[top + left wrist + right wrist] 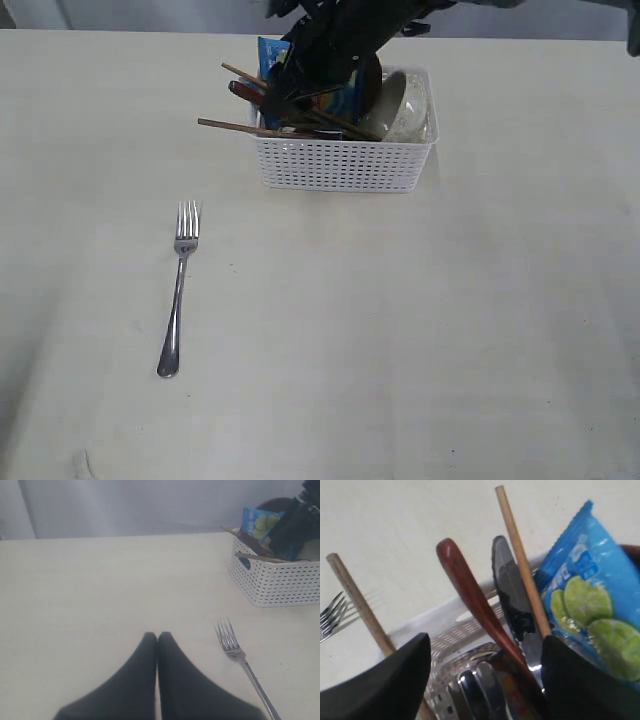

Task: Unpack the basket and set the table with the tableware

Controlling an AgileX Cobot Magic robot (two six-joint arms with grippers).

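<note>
The white lattice basket stands at the back of the cream table. It holds the white bowl, a reddish wooden spoon, a dark-handled steel knife, two wooden chopsticks and a steel cup. My right gripper hangs open over the basket's left end, with the spoon and knife handles between its fingers. A steel fork lies on the table in front and to the left. My left gripper is shut and empty, well above the table, away from the fork.
A blue chip bag with lime pictures stands in the basket right beside my right gripper's finger. The chopsticks stick out over the basket's left rim. The right arm hides the back of the basket.
</note>
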